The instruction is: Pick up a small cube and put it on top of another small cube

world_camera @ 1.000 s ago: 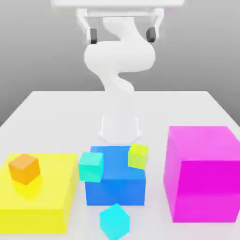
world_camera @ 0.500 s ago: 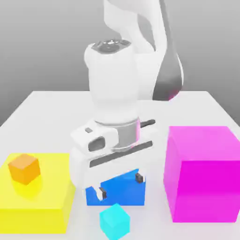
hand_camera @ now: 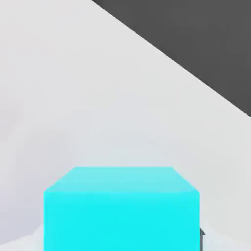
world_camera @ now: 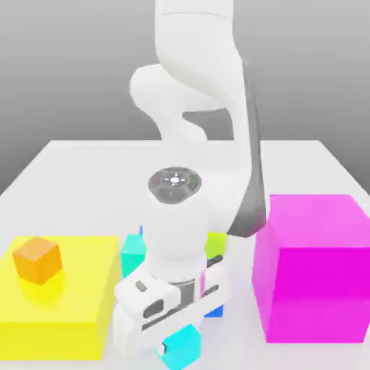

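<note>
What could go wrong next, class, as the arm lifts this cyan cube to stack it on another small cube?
1. The gripper has shut on the cyan cube at the table's front edge; a shallow grip might let it slip.
2. The arm hides most of the blue block and part of the green cube, so placing there is hard to check.
3. Swinging past the magenta block could clip it.

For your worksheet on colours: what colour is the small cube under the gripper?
Cyan cube, clearest in the hand view.

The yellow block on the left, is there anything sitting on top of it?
Yes. A small orange cube sits on the yellow block, toward its far left corner as the exterior view shows it. The robot's hand is just beside the block's right edge, but that strip is in view and bare.
</note>
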Available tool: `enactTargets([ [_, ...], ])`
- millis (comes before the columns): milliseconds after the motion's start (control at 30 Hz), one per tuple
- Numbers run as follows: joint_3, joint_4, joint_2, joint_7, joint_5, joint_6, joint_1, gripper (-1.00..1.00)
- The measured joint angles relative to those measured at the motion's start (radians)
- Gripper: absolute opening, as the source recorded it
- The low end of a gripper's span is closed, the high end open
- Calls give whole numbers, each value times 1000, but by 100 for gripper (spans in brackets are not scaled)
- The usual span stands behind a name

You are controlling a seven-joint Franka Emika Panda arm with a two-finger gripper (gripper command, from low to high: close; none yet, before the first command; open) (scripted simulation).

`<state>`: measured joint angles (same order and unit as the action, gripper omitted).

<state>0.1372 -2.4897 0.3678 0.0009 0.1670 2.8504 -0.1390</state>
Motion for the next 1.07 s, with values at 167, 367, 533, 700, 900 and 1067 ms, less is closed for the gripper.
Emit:
enactTargets([
  [167, 51, -28, -149, 28, -46, -127, -3, -100],
  [367, 85, -15, -334, -141, 25, -380, 80, -100],
  [533, 111, -29, -505, -219, 12, -566, 133, -100],
  [700, 71, -148, -686, -116, -115, -579, 185, -100],
  [900, -3, -253, -709, -25, -224, -450, 217, -100],
  [1067, -2, -278, -656, -26, -224, -372, 217, 100],
])
